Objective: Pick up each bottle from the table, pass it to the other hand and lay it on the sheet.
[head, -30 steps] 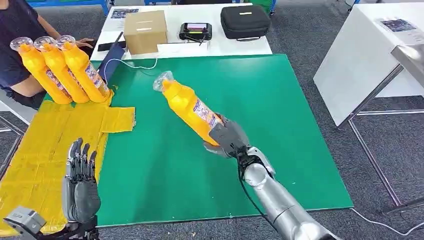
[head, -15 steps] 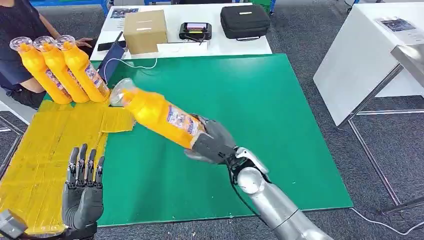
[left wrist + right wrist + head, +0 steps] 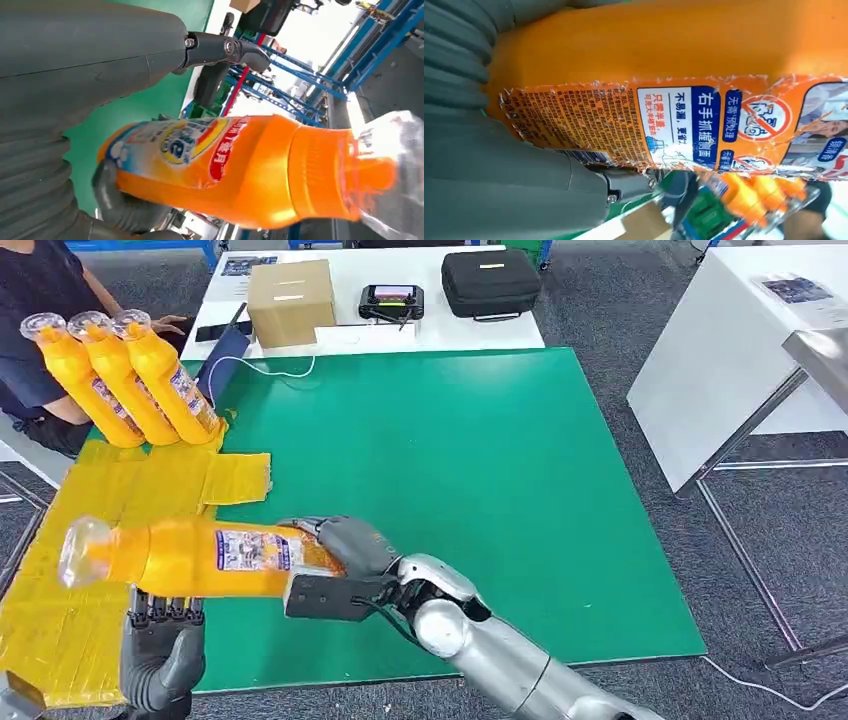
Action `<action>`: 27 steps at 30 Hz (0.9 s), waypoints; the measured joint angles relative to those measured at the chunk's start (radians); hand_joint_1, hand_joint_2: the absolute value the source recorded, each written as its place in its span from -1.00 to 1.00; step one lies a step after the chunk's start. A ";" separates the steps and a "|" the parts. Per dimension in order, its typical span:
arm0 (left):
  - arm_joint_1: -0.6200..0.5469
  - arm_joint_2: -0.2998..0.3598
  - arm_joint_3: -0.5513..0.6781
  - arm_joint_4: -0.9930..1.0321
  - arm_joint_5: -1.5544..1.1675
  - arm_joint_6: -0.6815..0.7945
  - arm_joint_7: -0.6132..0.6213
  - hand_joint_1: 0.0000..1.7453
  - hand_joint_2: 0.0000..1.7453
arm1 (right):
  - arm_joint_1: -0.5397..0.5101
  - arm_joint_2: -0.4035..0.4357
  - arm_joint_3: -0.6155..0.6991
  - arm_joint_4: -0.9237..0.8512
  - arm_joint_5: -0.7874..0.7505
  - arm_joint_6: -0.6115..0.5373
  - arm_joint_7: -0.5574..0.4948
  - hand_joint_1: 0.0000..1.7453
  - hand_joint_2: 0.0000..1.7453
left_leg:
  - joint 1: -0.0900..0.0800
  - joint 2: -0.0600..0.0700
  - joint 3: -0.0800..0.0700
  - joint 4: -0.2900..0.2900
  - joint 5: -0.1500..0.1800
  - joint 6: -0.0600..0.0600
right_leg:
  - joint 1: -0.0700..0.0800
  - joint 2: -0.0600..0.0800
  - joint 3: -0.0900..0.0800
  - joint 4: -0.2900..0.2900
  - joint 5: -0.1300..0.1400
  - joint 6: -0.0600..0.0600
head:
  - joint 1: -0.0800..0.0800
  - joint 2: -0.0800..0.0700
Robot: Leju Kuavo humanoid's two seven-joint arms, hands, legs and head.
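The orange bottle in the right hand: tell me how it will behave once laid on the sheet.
The orange bottle looks rigid: the right hand holds it level by its base without sagging. Its rounded body may roll on the yellow sheet. The glossy label could be slippery.

The orange bottle (image 3: 195, 558) with its clear cap and printed label is held level in the air, cap toward nine o'clock, base gripped by the right hand (image 3: 345, 545) at the three o'clock end. It hangs over the near edge of the yellow sheet (image 3: 90, 530), above the left hand (image 3: 160, 645). Three more orange bottles (image 3: 120, 380) stand side by side, touching, at the sheet's far end around eleven o'clock, caps pointing up.
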 measured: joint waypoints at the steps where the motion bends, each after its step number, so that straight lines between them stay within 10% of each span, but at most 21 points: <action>1: 0.001 0.000 0.001 0.000 -0.002 0.000 -0.002 -1.00 1.00 | 0.000 0.005 0.010 0.000 -0.003 0.006 0.001 1.00 1.00 | 0.000 0.000 0.000 0.000 0.000 0.000 | 0.000 0.000 0.000 0.000 0.000 0.000 | 0.000 0.000; 14: 0.001 -0.003 0.006 -0.016 -0.091 0.035 -0.065 -1.00 1.00 | 0.002 0.046 0.111 0.053 -0.065 0.026 0.005 1.00 1.00 | 0.000 0.000 0.000 0.000 0.000 0.000 | 0.000 0.000 0.000 0.000 0.000 0.000 | 0.000 0.000; 15: 0.001 -0.003 0.006 -0.016 -0.105 0.042 -0.073 1.00 1.00 | 0.002 0.048 0.117 0.061 -0.069 0.026 0.004 1.00 1.00 | 0.000 0.000 0.000 0.000 0.000 0.000 | 0.000 0.000 -0.001 0.000 0.000 0.000 | 0.000 0.000; 27: 0.027 0.000 0.044 -0.017 -0.151 -0.009 -0.170 1.00 1.00 | 0.009 0.108 0.177 0.148 -0.072 0.030 -0.008 1.00 1.00 | 0.001 0.001 0.000 0.000 0.000 0.000 | 0.001 0.000 -0.001 0.000 -0.001 -0.001 | 0.000 0.000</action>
